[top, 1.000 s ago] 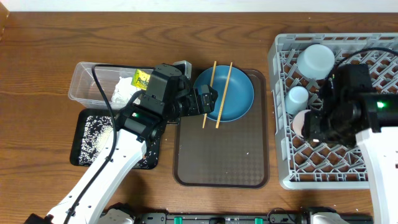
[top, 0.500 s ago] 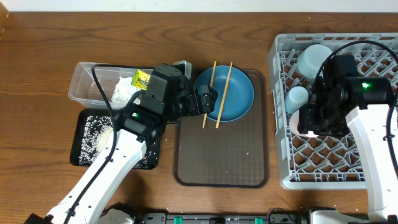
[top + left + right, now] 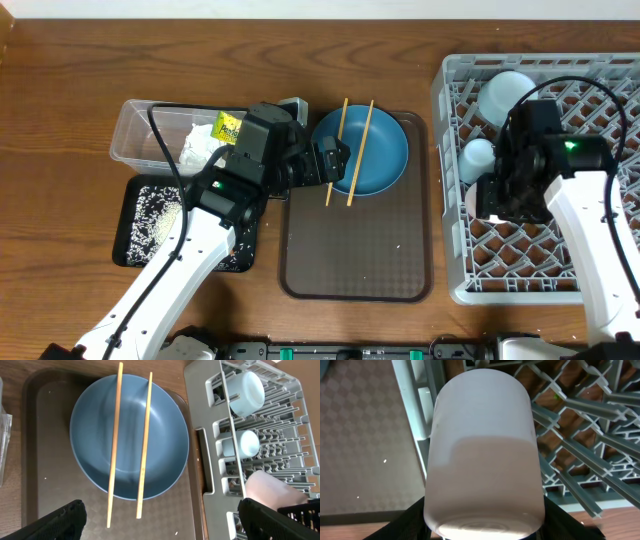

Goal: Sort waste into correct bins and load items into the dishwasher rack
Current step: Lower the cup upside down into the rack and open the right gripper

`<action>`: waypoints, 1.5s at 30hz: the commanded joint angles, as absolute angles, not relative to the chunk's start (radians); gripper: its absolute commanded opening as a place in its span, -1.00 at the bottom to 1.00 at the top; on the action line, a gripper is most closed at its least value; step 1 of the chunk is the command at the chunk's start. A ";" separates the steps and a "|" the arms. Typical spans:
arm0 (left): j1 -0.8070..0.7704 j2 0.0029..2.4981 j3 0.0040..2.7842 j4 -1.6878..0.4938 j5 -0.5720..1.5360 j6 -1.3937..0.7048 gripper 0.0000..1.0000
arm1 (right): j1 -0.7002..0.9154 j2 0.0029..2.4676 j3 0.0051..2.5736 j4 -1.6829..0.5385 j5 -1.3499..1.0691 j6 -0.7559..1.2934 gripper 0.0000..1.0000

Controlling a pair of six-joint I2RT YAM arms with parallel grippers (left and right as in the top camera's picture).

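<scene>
From above, one grey dishwasher rack point(image 3: 520, 290) holds two pieces along its left side: one light-blue bowl point(image 3: 508, 95) and one light-blue cup point(image 3: 478, 155); one pale-pink cup point(image 3: 469, 200) is held above the rack, mostly hidden under the right gripper point(image 3: 497, 195). One brown tray point(image 3: 355, 250) carries one dark-blue plate point(image 3: 385, 150) with two wooden chopsticks point(image 3: 360, 150) lying across it. One clear tub point(image 3: 135, 130) contains a crumpled napkin point(image 3: 198, 145) and a yellow-green packet point(image 3: 228, 126). One black tray point(image 3: 122, 225) holds scattered rice grains point(image 3: 160, 222). The left gripper point(image 3: 335, 160) hangs at the plate's left edge. In the left wrist view, its two fingers point(image 3: 65, 520) stand wide apart with nothing between them, above the plate and both chopsticks; the rack's two pieces and the pale-pink cup show at the right. In the right wrist view, the right gripper's dark fingers point(image 3: 410, 522) clamp either side of the pale-pink cup point(image 3: 482, 460), which sits over the rack's left wall point(image 3: 422, 405), just beside the brown tray.
</scene>
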State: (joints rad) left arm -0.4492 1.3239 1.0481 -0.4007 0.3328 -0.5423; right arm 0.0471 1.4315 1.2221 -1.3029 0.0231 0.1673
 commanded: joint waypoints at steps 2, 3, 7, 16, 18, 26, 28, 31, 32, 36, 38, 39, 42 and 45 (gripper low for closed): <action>-0.450 1.319 1.049 -0.403 0.320 -0.532 1.00 | 0.031 1.431 1.178 -1.280 0.033 0.161 -0.97; -0.450 1.319 1.049 -0.403 0.320 -0.532 1.00 | 0.031 1.431 1.168 -1.272 0.033 0.165 -0.98; -0.450 1.319 1.049 -0.403 0.320 -0.532 0.99 | 0.031 1.431 1.137 -1.238 0.033 0.184 -0.97; -0.450 1.319 1.049 -0.403 0.320 -0.532 0.99 | 0.031 1.431 1.129 -1.230 0.033 0.187 -0.91; -0.450 1.319 1.049 -0.403 0.320 -0.532 0.99 | 0.031 1.431 1.129 -1.230 0.033 0.187 -0.89; -0.450 1.319 1.049 -0.403 0.320 -0.531 0.99 | 0.031 1.433 1.128 -1.230 0.033 0.186 -0.57; -0.450 1.319 1.049 -0.403 0.320 -0.532 0.99 | 0.031 1.433 1.128 -1.230 0.033 0.187 -0.48; -0.450 1.319 1.049 -0.403 0.320 -0.532 0.99 | 0.031 1.433 1.128 -1.230 0.033 0.186 -0.04; -0.450 1.319 1.049 -0.403 0.320 -0.532 0.99 | 0.031 1.433 1.128 -1.231 0.033 0.186 0.04; -0.450 1.319 1.049 -0.403 0.320 -0.532 0.99 | 0.031 1.433 1.128 -1.238 0.033 0.187 0.25; -0.450 1.319 1.049 -0.403 0.320 -0.532 0.99 | 0.031 1.433 1.128 -1.243 0.033 0.187 0.35; -0.450 1.319 1.049 -0.403 0.320 -0.532 0.99 | 0.031 1.433 1.128 -1.244 0.033 0.186 0.40; -0.450 1.319 1.049 -0.403 0.320 -0.532 0.98 | 0.031 1.433 1.128 -1.245 0.033 0.186 0.47; -0.450 1.319 1.049 -0.403 0.320 -0.532 0.99 | 0.031 1.433 1.128 -1.244 0.033 0.186 0.56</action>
State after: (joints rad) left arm -0.4492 1.3239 1.0481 -0.4007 0.3328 -0.5423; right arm 0.0471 1.4315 1.1320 -1.2415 0.0231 0.1795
